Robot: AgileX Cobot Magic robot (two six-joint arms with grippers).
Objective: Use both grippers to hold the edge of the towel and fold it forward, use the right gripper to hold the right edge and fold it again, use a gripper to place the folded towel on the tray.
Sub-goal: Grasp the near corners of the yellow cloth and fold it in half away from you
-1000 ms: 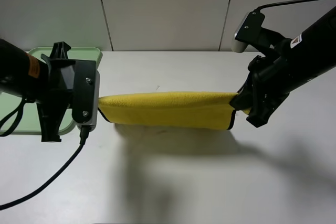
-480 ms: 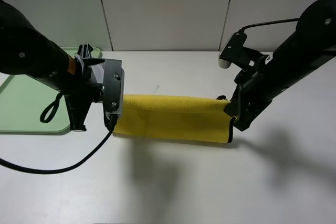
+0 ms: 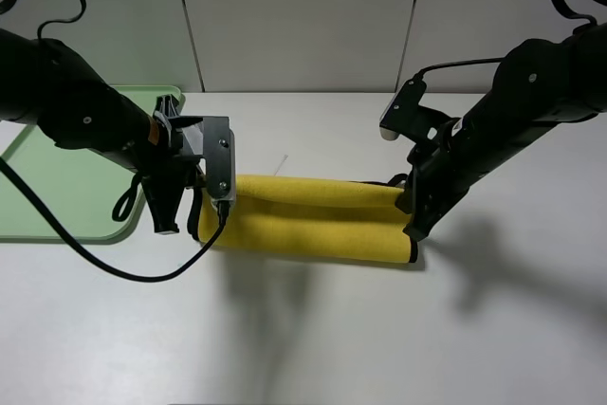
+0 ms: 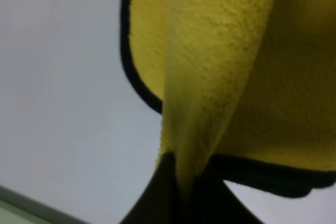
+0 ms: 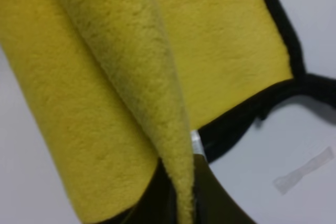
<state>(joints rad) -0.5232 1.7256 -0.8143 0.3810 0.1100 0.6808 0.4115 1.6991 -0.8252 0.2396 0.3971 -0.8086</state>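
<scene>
Towel (image 3: 313,217), yellow w/ black trim, lies across mid-frame on the white surface (image 3: 313,329) as a long band: two rounded ridges run left-right w/ a crease btwn them. L gripper (image 3: 202,208) is at its left end, R gripper (image 3: 413,208) at its right end. Both arms angle down from the frame's sides.

L wrist view: dark fingers (image 4: 155,203) are pinched narrow on a raised fold of towel, w/ a black-edged layer spread beneath. R wrist view: fingers (image 5: 215,203) are likewise closed on a thin upstanding fold, w/ the lower layer flat on the surface and a small clear tape scrap (image 5: 304,169) nearby.

Green tray (image 3: 57,198) sits at the frame's left edge, near the towel's left end but apart from it, partly behind the L arm.
</scene>
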